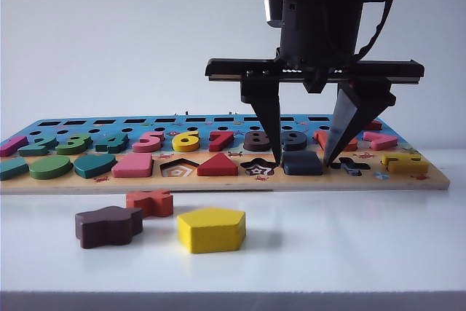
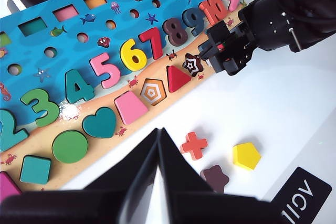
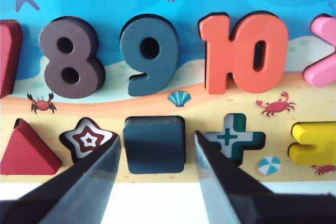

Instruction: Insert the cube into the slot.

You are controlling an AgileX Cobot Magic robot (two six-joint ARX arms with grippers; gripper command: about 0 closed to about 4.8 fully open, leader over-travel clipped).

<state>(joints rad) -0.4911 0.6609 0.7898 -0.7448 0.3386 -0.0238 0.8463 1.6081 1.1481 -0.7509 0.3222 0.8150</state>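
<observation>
My right pincer [image 3: 155, 153] stood parted astride the cube [image 3: 154, 144], which sat in its slot on the puzzle board [image 1: 218, 181]; whether the tips touched it, I couldn't tell. My left pincer [image 2: 158, 135], closed and empty, hung over open bench [image 1: 349, 238] beside the board's front edge.

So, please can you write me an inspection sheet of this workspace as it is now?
Surface: white table, puzzle board lying on it.
Job's things: cube sits in its slot, between the star recess and the cross recess.
Clutter: yellow pentagon, brown block and red cross loose in front of the board.
Grippers: right pincer open, fingertips either side of the cube; left pincer shut, above the table, away from the board.
Cables: black cable on the right arm.
Surroundings: plain pale wall.
</observation>
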